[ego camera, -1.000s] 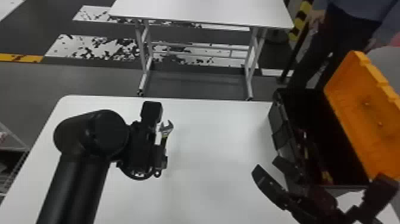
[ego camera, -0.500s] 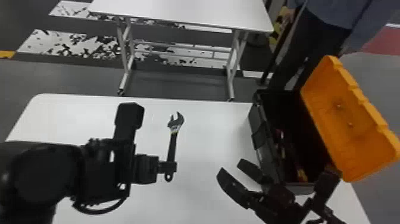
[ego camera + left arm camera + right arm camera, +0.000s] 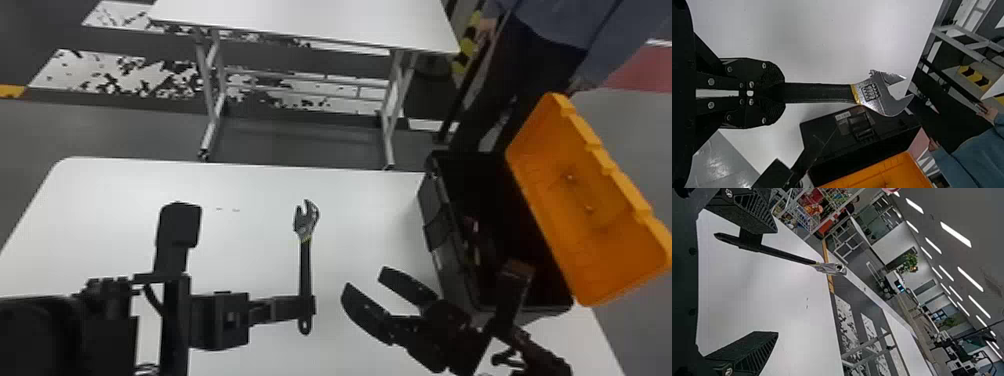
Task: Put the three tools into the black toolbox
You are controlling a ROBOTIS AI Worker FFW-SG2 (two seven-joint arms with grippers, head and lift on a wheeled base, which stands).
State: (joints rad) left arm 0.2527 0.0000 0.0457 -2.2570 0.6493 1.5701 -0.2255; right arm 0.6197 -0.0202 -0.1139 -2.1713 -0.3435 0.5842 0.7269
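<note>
- Task's thing: adjustable wrench, centre of frame in head view, over the white table; outside the toolbox, so this one is not done.
- Left gripper, lower centre: jaws clamped on the wrench near the handle's end, wrench head toward the top of the frame.
- Right gripper, lower right of centre: jaws apart, nothing between them, fingertips pointing toward the wrench handle.
- Black toolbox, right side of frame: orange lid open; well accessible from above.
- Inside, by the wall nearer the wrench: a small reddish shape and other dim forms. Probably tools already stowed; count cannot be read.
- Progress estimate: if two are in, the wrench is the third and last. Late stage, unconfirmed.
- Left to do, by judgement: likely a handover to the right gripper, then lowering the wrench into the box and release.
- Watch for: early release by the left gripper before the right has a firm hold; wrench head catching the box rim.
</note>
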